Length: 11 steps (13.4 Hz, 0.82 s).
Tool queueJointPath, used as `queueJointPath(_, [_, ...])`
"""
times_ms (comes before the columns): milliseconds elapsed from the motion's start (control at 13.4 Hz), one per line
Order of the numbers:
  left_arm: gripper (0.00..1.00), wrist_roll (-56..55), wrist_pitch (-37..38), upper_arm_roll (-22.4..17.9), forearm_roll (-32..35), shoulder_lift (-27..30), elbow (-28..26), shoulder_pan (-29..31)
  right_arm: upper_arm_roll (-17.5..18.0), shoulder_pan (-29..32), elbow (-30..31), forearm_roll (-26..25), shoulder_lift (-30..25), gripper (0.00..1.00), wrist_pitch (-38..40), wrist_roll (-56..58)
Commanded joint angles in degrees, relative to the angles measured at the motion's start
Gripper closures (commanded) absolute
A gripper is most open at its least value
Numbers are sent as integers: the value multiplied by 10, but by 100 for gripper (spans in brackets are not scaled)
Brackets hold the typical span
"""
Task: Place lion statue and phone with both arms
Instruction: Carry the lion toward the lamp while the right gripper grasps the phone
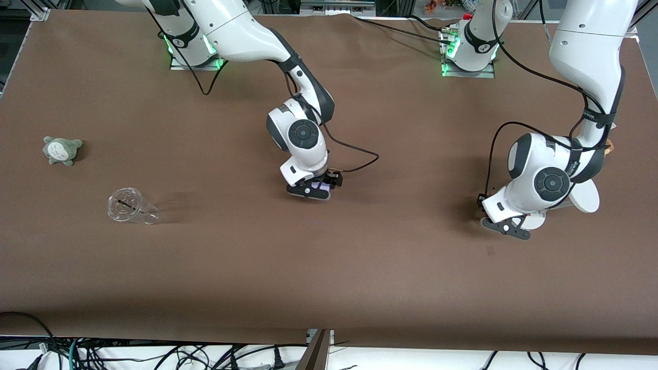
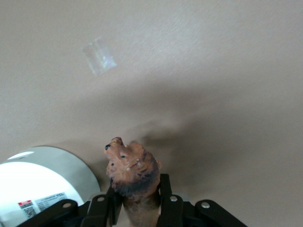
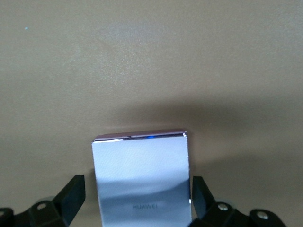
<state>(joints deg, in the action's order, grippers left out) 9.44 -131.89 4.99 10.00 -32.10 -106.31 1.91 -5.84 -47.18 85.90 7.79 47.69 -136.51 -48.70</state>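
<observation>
Left wrist view: left pincer (image 2: 137, 208) clamps lion statue (image 2: 132, 170) | right pincer (image 3: 137, 198) open around phone (image 3: 142, 179)

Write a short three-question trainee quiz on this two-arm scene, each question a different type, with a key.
1. True or false: the left tool is shut on the small orange-brown lion statue.
2. What is the right tool open around? A) the clear plastic cup B) the flat pale lavender-white phone C) the grey-green plush toy
3. Fill in: beside the left tool stands a white round-based ____.

Key: 1 true; 2 B; 3 stand.
</observation>
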Motion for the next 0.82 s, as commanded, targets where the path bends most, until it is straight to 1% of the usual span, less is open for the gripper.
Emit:
queueJointPath(0, [83,9,-8,5,13,1,-11,8,1,3,-17,-13,16,0,-2,0])
queueJointPath(75, [69,9,-8,5,13,0,-10,7,1,3,-17,-13,18,0,-2,0])
queueJointPath(149, [13,9,-8,5,13,0,-10,7,0,3,-17,-13,18,1,-3,0])
queueJointPath(224, [0,9,-8,5,13,0,-9,8,0,3,-17,-13,17,17,-3,4])
queueJointPath(299, [0,9,-6,5,13,2,-9,7,0,3,-18,-13,16,39,-2,9])
queueJointPath(374, [0,9,-3,5,13,5,-8,6,0,4,-19,-12,14,57,-2,12])
queueJointPath(598, [0,8,24,7,13,26,-5,6,-10,15,-19,-12,1,57,5,47])
queueJointPath(747, [0,3,54,11,13,48,-2,1,-10,47,-18,-12,-13,57,18,103])
